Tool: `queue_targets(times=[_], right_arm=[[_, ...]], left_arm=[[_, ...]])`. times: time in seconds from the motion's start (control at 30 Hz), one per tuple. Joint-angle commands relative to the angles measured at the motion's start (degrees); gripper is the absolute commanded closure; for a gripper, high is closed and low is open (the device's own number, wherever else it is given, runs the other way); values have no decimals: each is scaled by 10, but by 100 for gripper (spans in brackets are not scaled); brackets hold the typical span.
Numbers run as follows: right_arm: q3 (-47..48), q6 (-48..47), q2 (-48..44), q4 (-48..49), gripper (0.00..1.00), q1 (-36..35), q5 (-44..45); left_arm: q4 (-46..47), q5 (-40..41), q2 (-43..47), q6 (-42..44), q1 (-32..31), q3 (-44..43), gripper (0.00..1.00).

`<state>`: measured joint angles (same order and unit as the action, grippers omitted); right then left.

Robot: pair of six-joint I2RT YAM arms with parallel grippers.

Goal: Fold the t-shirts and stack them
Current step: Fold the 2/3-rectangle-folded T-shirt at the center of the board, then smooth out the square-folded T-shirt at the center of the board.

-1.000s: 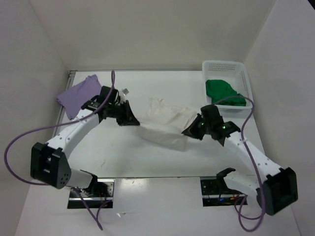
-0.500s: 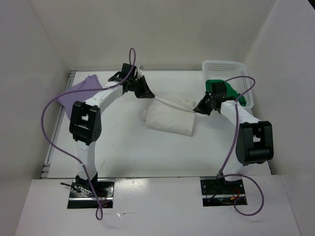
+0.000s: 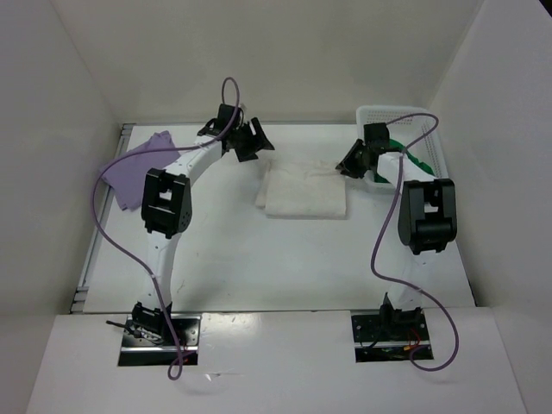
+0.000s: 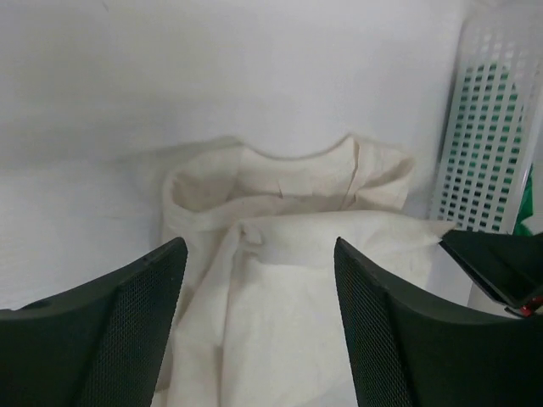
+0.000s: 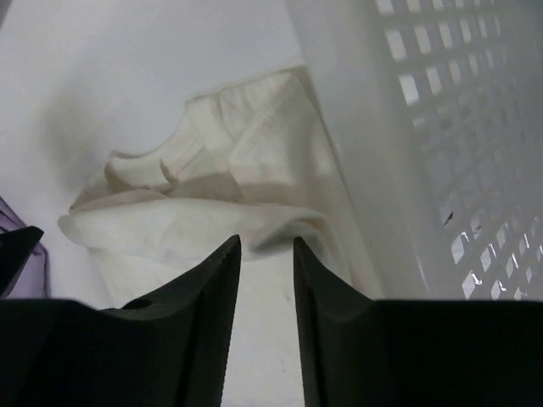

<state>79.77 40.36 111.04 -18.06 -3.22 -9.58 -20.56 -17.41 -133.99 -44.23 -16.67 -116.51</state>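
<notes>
From above, the white t-shirt (image 3: 304,191) lies folded into a rough rectangle on the table (image 3: 259,259), toward the far side and between the two arms. The lavender t-shirt (image 3: 138,164) lies crumpled at the far left, well apart from it. The green t-shirt (image 3: 417,157) sits inside the white perforated basket (image 3: 392,110) at the far right, mostly hidden by the right arm. The left gripper (image 3: 257,141) hangs near the white shirt's far left corner and the right gripper (image 3: 348,164) near its far right corner, just beside the basket. In the left wrist view, the left gripper (image 4: 259,250) has its fingers (image 4: 110,339) spread wide with nothing between them. The white t-shirt (image 4: 280,254) lies below, collar at the far side, and the basket (image 4: 488,144) stands at the right. In the right wrist view, the right gripper (image 5: 265,244) has its fingers (image 5: 187,297) only narrowly parted, pinching nothing. The white t-shirt (image 5: 221,170) lies bunched just past the tips, close beside the basket (image 5: 407,153) wall.
</notes>
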Motion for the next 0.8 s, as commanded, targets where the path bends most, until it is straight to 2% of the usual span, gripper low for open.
queue_targets(times=[0.0,0.03,0.17,0.2,0.23,0.27,0.3,0.37,0.57,0.77], right_arm=[[54,2,-10,24,62,0,18],[54,-6,-18,24,58,-11,13],[29,-12,-94,31,57,-43,7],[10,-12,-101,31,62,-61,7],[2,-12,-101,31,68,-69,7],[-3,-12,-101,38,82,-76,-11],[-3,-12,-79,38,89,-84,-11],[-3,-12,-49,38,96,-111,-11],[22,1,67,75,99,-129,-43],[149,-14,185,76,99,-129,-74]], left_arm=[[45,9,45,-10,15,11,22],[45,9,57,-10,15,17,22],[77,-36,116,-3,-5,90,39],[77,-43,132,-3,-16,104,48],[86,-43,138,-3,-27,129,51],[101,-51,138,-9,-52,137,55],[101,-60,124,-15,-63,137,58],[107,-88,101,-25,-87,137,65],[155,-93,65,-43,-93,231,68],[188,-93,82,-54,-93,320,68]])
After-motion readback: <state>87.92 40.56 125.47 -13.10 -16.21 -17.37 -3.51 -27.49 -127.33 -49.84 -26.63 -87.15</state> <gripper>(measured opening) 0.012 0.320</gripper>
